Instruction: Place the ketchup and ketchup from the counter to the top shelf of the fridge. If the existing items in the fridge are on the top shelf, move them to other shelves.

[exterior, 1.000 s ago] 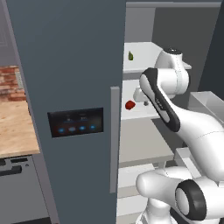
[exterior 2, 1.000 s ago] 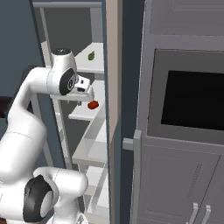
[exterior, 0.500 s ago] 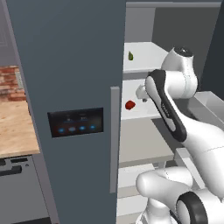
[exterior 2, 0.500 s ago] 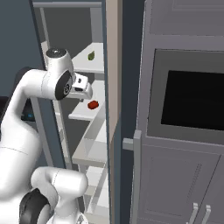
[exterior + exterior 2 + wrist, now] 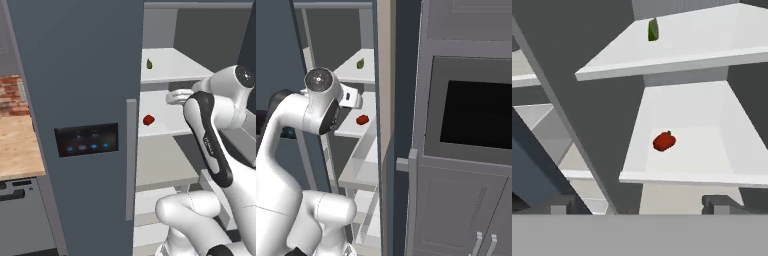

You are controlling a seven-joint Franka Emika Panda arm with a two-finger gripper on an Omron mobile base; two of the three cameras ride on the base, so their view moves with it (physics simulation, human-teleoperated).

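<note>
The fridge stands open, showing its white inside. A tiny dark-green pear-shaped item stands on the top shelf; it also shows in the base views. A small red lump lies on the shelf below. My gripper is open with nothing between its fingertips. It hovers a little in front of that second shelf, apart from the lump. Both ketchup bottles are out of view. A strip of the counter shows at the left.
The fridge door with its black lit panel and long handle stands close on the arm's left. Lower white shelves sit beneath. A grey cabinet with a dark oven window is on the right.
The hand has drawn back and up from the red lump, and the arm has pulled back. The lump stays where it was on the second shelf.
</note>
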